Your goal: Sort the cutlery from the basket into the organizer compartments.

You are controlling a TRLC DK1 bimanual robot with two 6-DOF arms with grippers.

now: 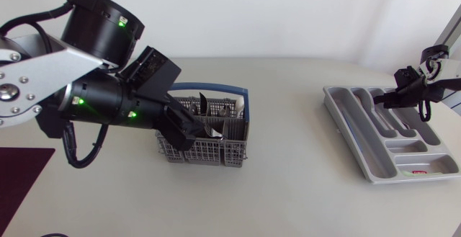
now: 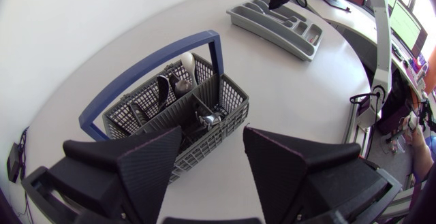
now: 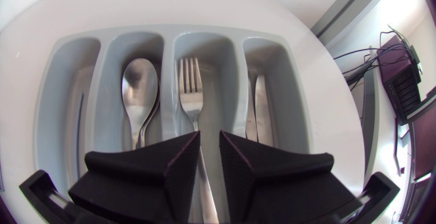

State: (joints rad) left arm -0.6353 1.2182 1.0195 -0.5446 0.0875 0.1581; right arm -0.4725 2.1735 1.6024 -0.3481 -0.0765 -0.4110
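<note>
Task's things: basket (image 1: 210, 150) with blue handle (image 2: 146, 64), near the table's middle. Organizer (image 1: 374, 163) well apart from it, on my right side.

Left gripper (image 2: 212, 139): released. Its two wedges stand wide apart with nothing between them, poised just above the basket's near corner.

Right gripper (image 3: 209, 137): low over the organizer. Whether it clamps anything I cannot tell — the fork's handle runs straight under it and stays in sight between its jaws.

Basket contents: several pieces on end. A pale spoon bowl (image 2: 187, 60) and a dark piece (image 2: 163, 91) sit in the far cells. A small shiny piece (image 2: 208, 120) sits in the near cell.

Organizer contents: spoon (image 3: 139, 84), fork (image 3: 191, 81) and knife (image 3: 262, 112), each in its own long compartment, side by side. All three lie lengthwise, heads pointing away from the right gripper.

Key relation: the shiny piece lies just ahead of and below the left gripper's open jaws, close to the centre line of the gap. Its long axis looks roughly upright, pointing toward the gripper rather than lying across it.

Nearer arm: the left, by far — the right is at the other end of the table.

Judged next move: a straight descent with the left gripper into the near cell, closing across the piece's stem.

Risk: the divider and the cell's mesh wall crowd the piece, so a broad wedge may catch the basket instead.

Progress: partly done, with cutlery left in the basket.
</note>
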